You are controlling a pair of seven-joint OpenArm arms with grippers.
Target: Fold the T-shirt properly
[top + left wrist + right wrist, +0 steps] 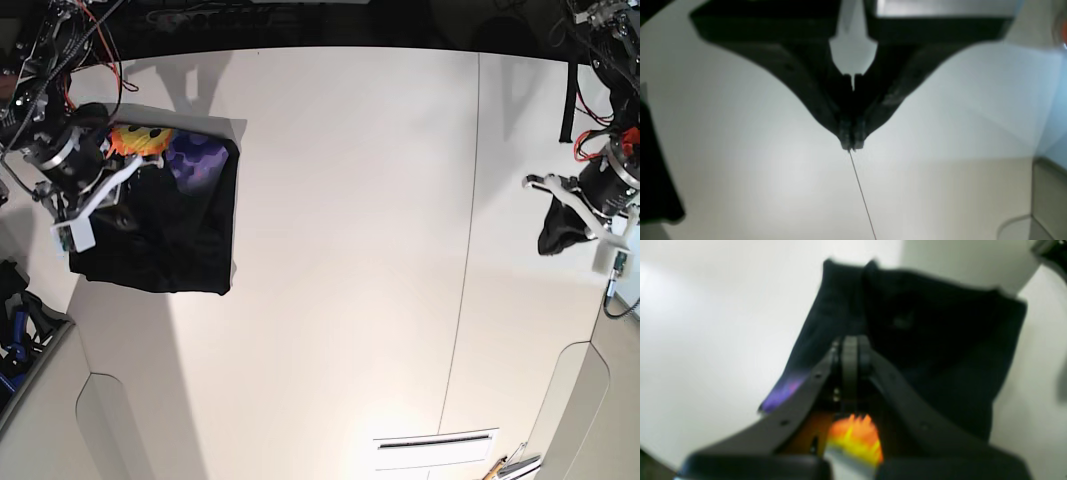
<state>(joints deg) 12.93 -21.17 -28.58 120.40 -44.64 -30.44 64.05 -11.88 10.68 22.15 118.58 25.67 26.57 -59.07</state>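
The right gripper (851, 350) partly hides the folded black cloth T-shirt with orange-yellow and purple print (940, 350), blurred in the right wrist view; both arms are cut off in the base view.

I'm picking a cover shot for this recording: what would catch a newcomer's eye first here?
Probably the black T-shirt, lying in a compact shape at the base view's left, its orange-yellow and purple print showing along the edge farthest from that camera. Next, the two dark robot arms: one reaches over the shirt, the other stands at the far right, its tool shut.
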